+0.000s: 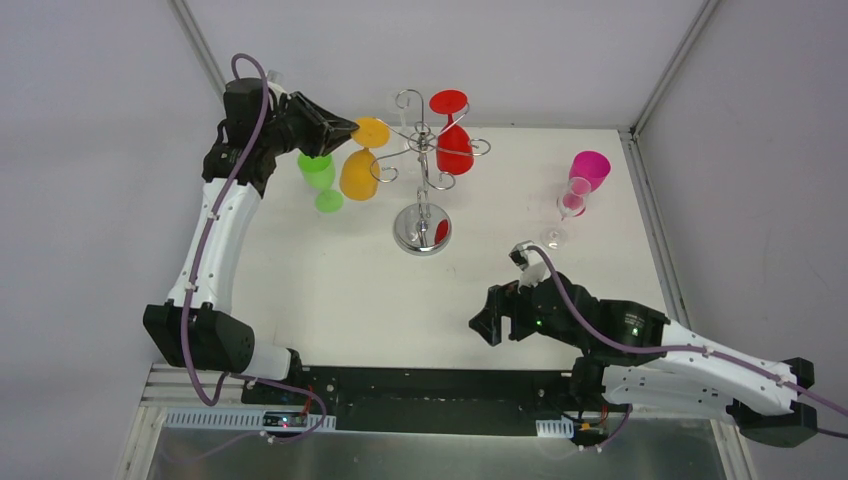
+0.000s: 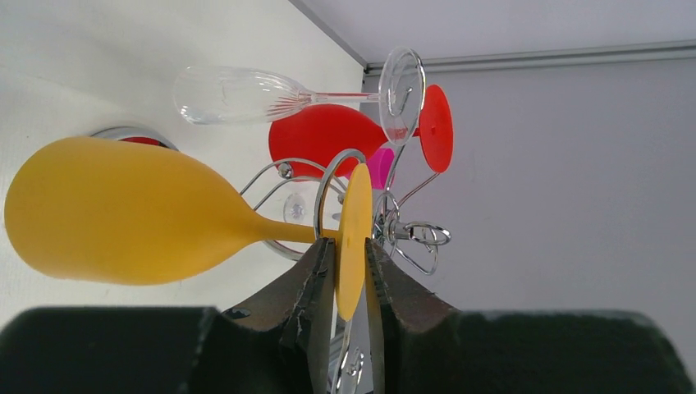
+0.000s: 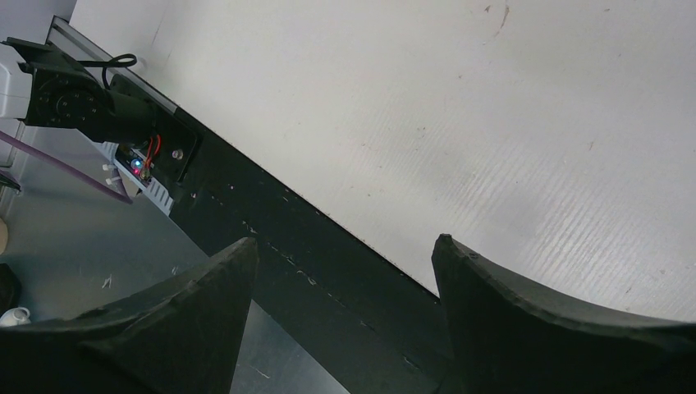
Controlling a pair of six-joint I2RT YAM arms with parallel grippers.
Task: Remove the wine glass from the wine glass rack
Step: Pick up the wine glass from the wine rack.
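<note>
Mirror-bright chrome wire wine glass rack (image 1: 421, 232), smooth matt plastic-looking yellow wine glass (image 2: 123, 213), clear glossy flute (image 2: 230, 94) with ribbed bowl, matt white worktop (image 3: 492, 123) faintly scuffed

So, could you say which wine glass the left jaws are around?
The yellow glass: its foot disc is between the left jaws. Red glass hangs untouched; green glass and pink glass stand aside.

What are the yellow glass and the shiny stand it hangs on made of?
The yellow glass looks like opaque matte plastic: solid colour, nothing shows through. The stand seems chromed metal wire: mirror-bright, its round base reflecting red.
</note>
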